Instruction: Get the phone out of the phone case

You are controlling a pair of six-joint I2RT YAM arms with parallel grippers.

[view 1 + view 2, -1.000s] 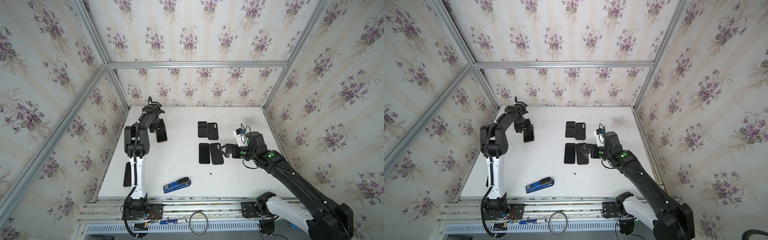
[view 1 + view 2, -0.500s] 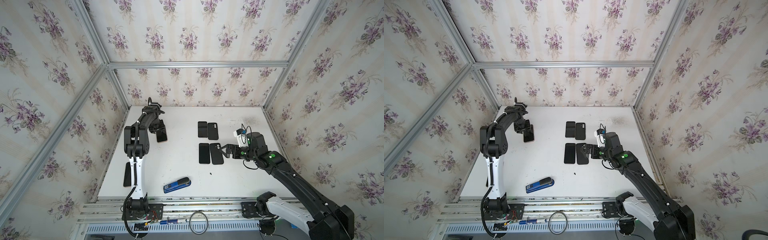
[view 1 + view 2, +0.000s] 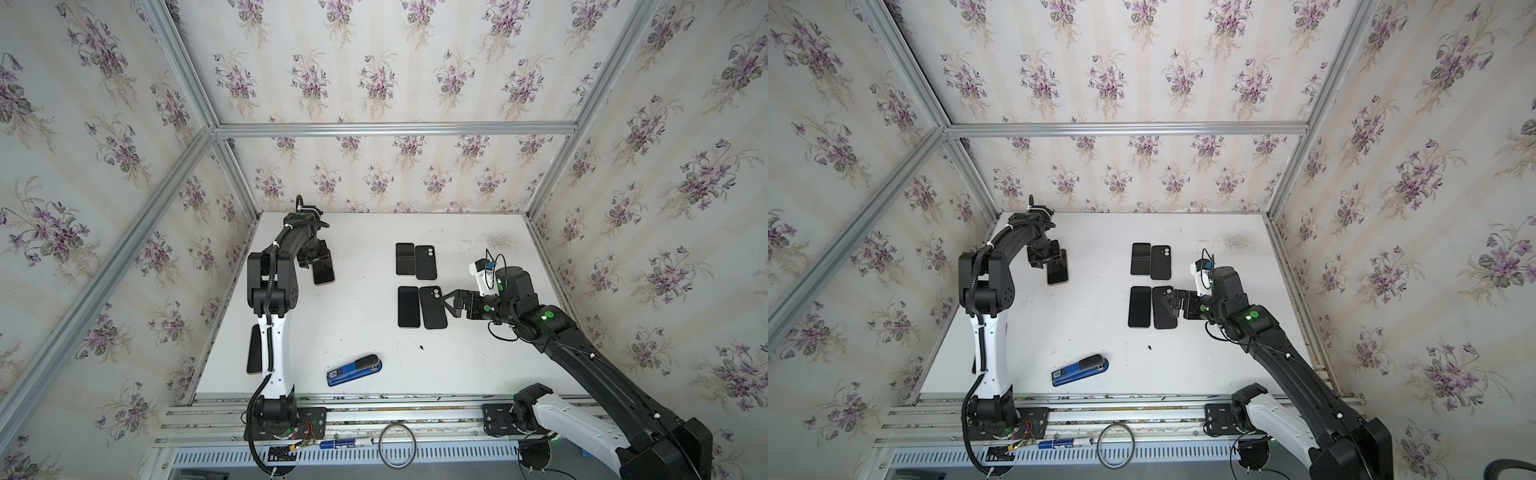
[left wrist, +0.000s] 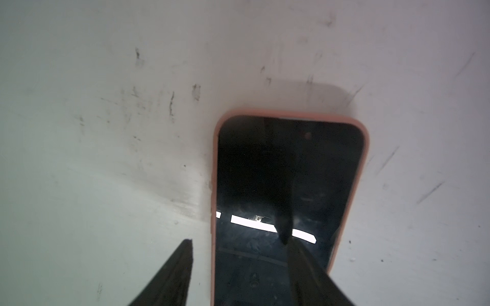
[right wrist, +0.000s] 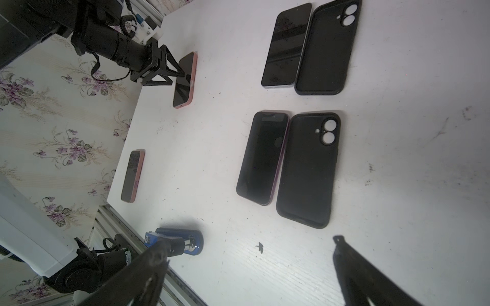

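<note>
At ten o'clock on table (image 3: 361,340) | left gripper (image 4: 238,242) straddling pink case (image 4: 214,185) rim, part-open, gripping nothing; phone (image 4: 305,172) sitting inside | best, likely: pinning screen, peeling rim outward | right gripper (image 5: 249,246) idling wide, empty.

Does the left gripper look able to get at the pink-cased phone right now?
Probably yes. The left gripper is open right at the pink-cased phone, one fingertip down at its screen, the other just outside the case's long edge, with nothing in between.
</note>
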